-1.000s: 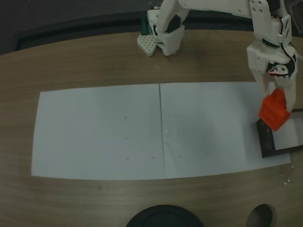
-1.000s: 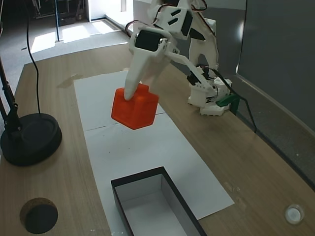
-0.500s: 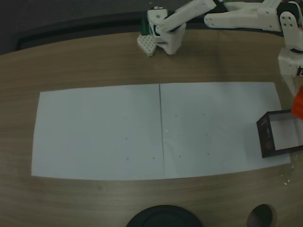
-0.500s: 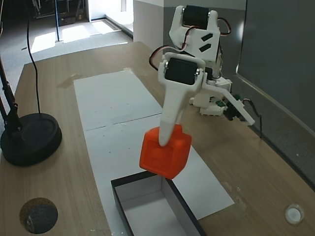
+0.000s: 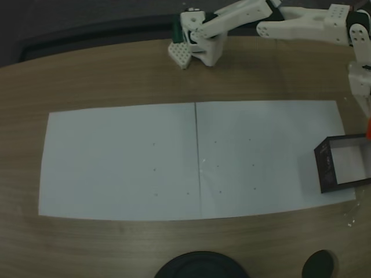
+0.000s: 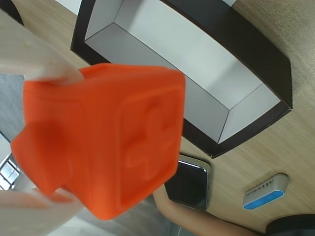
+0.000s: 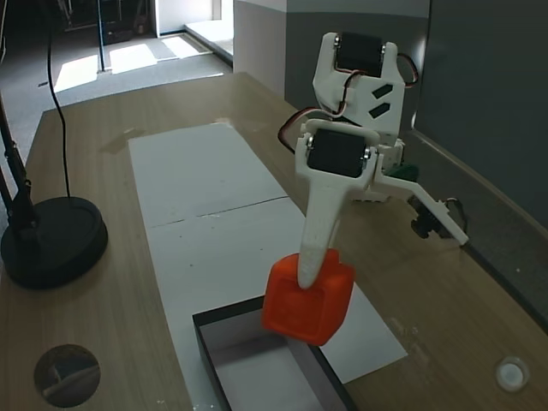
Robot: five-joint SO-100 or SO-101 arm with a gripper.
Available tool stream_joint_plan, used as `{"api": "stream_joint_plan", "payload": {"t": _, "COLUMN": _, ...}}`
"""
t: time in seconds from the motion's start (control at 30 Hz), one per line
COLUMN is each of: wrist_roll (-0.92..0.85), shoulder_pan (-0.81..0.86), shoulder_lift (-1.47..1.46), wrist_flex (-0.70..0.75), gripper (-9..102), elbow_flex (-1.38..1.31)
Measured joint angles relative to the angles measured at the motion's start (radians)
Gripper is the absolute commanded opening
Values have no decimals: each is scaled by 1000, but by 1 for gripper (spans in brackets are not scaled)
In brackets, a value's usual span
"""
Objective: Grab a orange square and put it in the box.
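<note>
The orange square (image 7: 308,300) hangs in my gripper (image 7: 310,287), which is shut on it, one white finger (image 7: 318,235) running down its front face. It hovers just above the far right corner of the box (image 7: 202,341), a shallow black-walled tray with a pale inside. In the wrist view the orange square (image 6: 113,142) looms large with a raised cross on one face, and the box (image 6: 236,46) lies open beyond it. In a fixed view from above, the box (image 5: 323,168) sits at the right edge and a sliver of the orange square (image 5: 368,128) shows beside it.
Two white paper sheets (image 5: 174,156) cover the table's middle. A black round stand base (image 7: 51,240) and a dark disc (image 7: 67,375) sit on the left. The arm's base (image 5: 194,43) is at the far edge. A phone (image 6: 189,184) and a person's arm (image 6: 197,223) lie beyond the box.
The arm has swung the orange square across the paper and lowered it to the box's far corner. From above, the gripper has slid almost off the right edge.
</note>
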Motion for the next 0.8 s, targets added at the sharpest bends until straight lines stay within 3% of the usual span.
{"api": "stream_joint_plan", "payload": {"t": 0.23, "wrist_roll": 0, "shoulder_pan": 89, "shoulder_lift": 0, "wrist_flex": -2, "gripper": 10, "elbow_flex": 0}}
{"api": "stream_joint_plan", "payload": {"t": 0.7, "wrist_roll": 0, "shoulder_pan": 69, "shoulder_lift": -25, "wrist_flex": 31, "gripper": 17, "elbow_flex": 0}}
{"api": "stream_joint_plan", "payload": {"t": 0.8, "wrist_roll": 0, "shoulder_pan": 64, "shoulder_lift": -25, "wrist_flex": 31, "gripper": 25, "elbow_flex": 0}}
